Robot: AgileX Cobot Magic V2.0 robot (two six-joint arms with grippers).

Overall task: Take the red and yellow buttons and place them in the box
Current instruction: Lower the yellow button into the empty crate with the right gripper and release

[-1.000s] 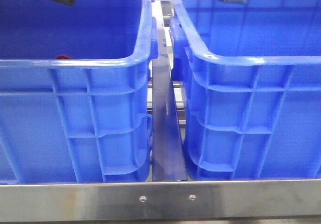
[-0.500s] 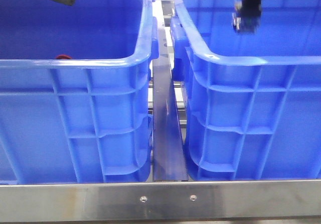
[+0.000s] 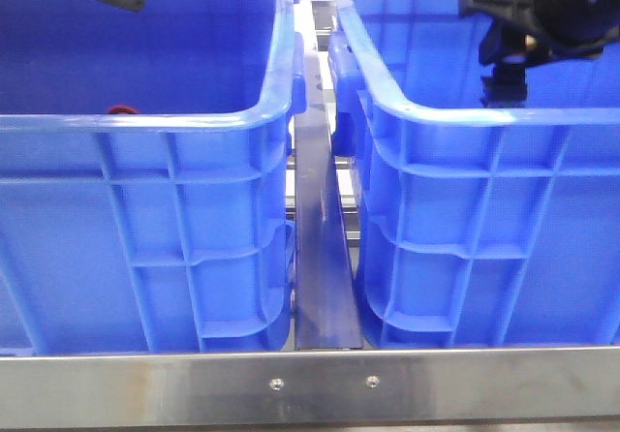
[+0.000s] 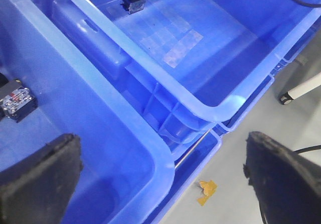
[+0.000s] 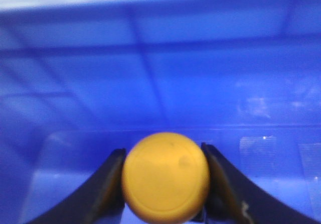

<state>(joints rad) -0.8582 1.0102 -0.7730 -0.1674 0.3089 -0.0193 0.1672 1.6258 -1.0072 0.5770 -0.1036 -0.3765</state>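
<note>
Yellow button [image 5: 165, 176] now lower inside box [image 3: 484, 117]

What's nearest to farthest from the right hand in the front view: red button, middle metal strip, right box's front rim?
From the right hand, gripping yellow button:
1. right box's front rim, below
2. metal strip, between boxes
3. red button, far left

No readable text, labels, brands, nos. or signs anywhere. Small grey-faced part [image 4: 16, 101] in the crate under the left claw [image 4: 160, 184] carries tiny marks, too blurred to read. Pale tape patches [image 4: 173, 40] on the floor of the other blue crate [image 4: 210, 111], ahead of that claw, look blank. Yellow button [image 5: 165, 178] cap between the right claw's fingers [image 5: 108, 189]: plain, no marking.
</note>
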